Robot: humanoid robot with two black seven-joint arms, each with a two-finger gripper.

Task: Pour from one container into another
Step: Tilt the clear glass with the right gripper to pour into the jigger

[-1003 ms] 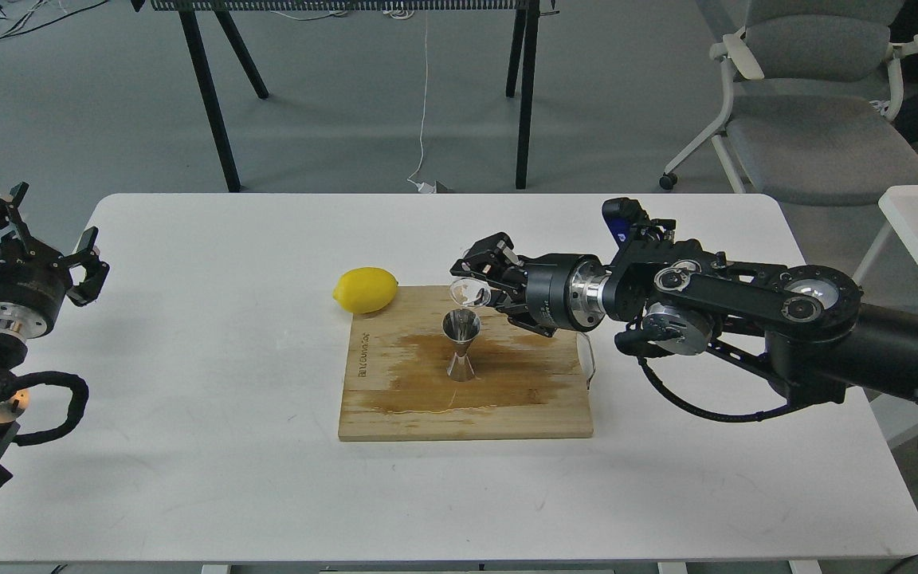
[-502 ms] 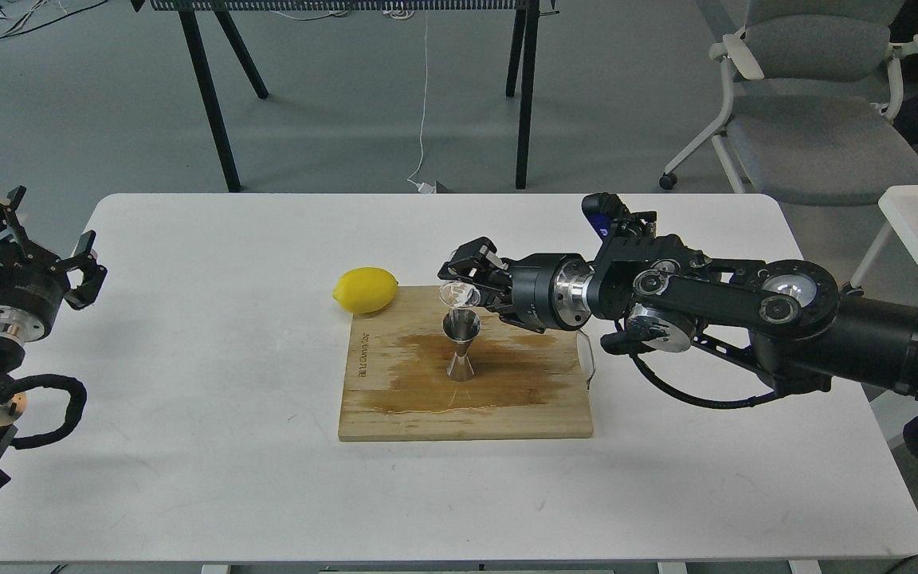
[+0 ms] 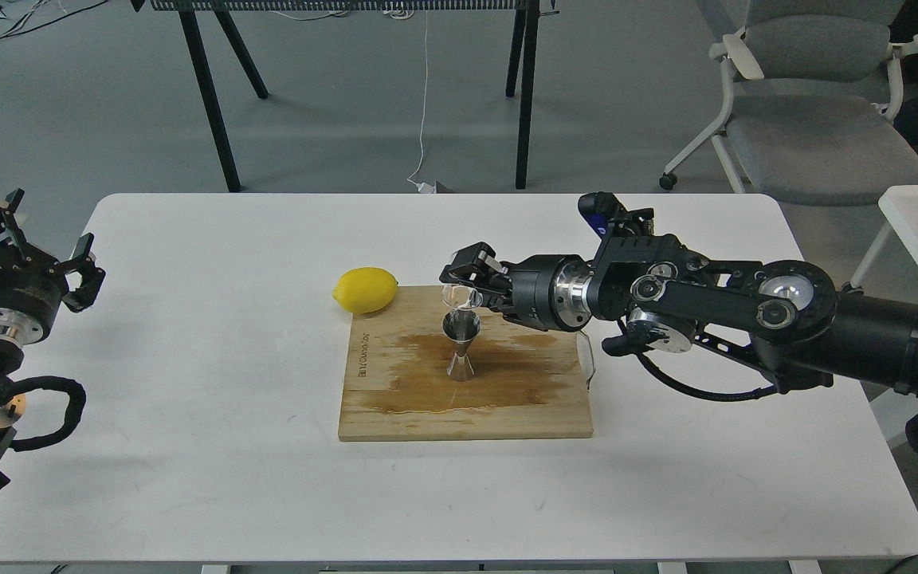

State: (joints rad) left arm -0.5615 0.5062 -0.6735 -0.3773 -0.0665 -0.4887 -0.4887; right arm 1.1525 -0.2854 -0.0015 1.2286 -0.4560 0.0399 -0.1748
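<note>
One small clear cup (image 3: 460,296), one shiny steel hourglass jigger (image 3: 460,344) and one yellow lemon (image 3: 365,289) at frame centre. The right gripper (image 3: 467,281), clamped on the cup, has tipped it further, directly over the upright jigger on the stained wooden board (image 3: 395,399). The left gripper (image 3: 25,239) idles spread at far left.

Even, diffuse overhead light fills the head view, bright and without harsh contrast. The white surface (image 3: 188,335) shows only faint, soft shadows beneath the arms, while the steel jigger (image 3: 460,344) catches small specular highlights. Focus is sharp throughout, with no visible motion blur.
</note>
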